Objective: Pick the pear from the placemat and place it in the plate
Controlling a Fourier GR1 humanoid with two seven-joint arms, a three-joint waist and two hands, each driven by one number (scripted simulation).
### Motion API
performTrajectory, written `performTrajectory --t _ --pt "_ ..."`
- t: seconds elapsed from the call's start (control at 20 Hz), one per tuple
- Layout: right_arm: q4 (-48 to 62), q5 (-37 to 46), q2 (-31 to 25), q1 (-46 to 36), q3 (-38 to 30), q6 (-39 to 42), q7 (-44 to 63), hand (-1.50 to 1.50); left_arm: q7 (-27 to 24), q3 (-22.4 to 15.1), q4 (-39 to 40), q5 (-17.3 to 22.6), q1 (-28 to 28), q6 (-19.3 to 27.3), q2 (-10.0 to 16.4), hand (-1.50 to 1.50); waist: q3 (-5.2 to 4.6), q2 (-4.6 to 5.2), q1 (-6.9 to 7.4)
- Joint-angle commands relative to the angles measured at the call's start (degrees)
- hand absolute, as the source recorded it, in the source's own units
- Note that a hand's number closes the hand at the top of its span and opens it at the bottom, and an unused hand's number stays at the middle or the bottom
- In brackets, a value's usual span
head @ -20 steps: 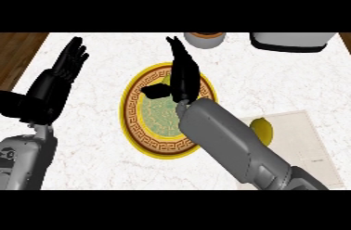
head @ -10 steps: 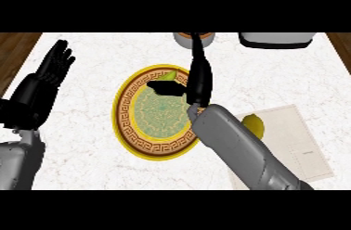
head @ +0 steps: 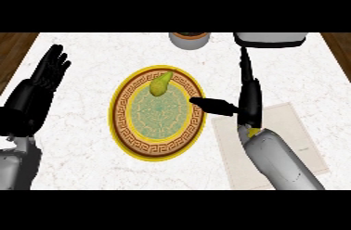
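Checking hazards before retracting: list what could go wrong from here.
The pear lies near the plate's far rim, partly on the patterned border, so it might roll off onto the counter. The right hand is open beside the plate, thumb pointing toward it; pulling back carelessly could nudge the plate.

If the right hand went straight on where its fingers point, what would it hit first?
Probably the grey object at the far edge; the right hand points at its left end. Height is unclear, so it may pass over.
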Motion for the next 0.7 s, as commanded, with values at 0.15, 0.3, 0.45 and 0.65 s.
performTrajectory --t 0.15,0.3,0.45,0.65 --pt "-12.18 -1.95 -8.51 14.7 -3.82 8.03 -4.69 -1.5 -0.33 -2.19 2.1 -4.48 -3.07 2.92 -3.27 0.0 -0.01 0.09 -0.41" --pt "-18.07 -2.49 -11.08 19.76 -6.53 11.1 -4.46 -1.5 0.44 0.43 0.75 -2.56 -1.6 1.05 -1.91 0.0 -0.02 0.03 -0.16" --pt "-15.38 -4.94 -10.37 23.03 -10.73 15.82 -11.76 -1.5 2.6 1.79 -0.66 -1.28 -2.48 -1.02 -0.53 0.0 0.0 0.11 0.19" --pt "-18.5 0.34 -11.37 25.14 -12.42 14.87 -8.48 -1.5 0.11 0.73 0.51 -2.78 -1.84 -0.26 -3.11 0.0 -0.02 0.11 0.18"
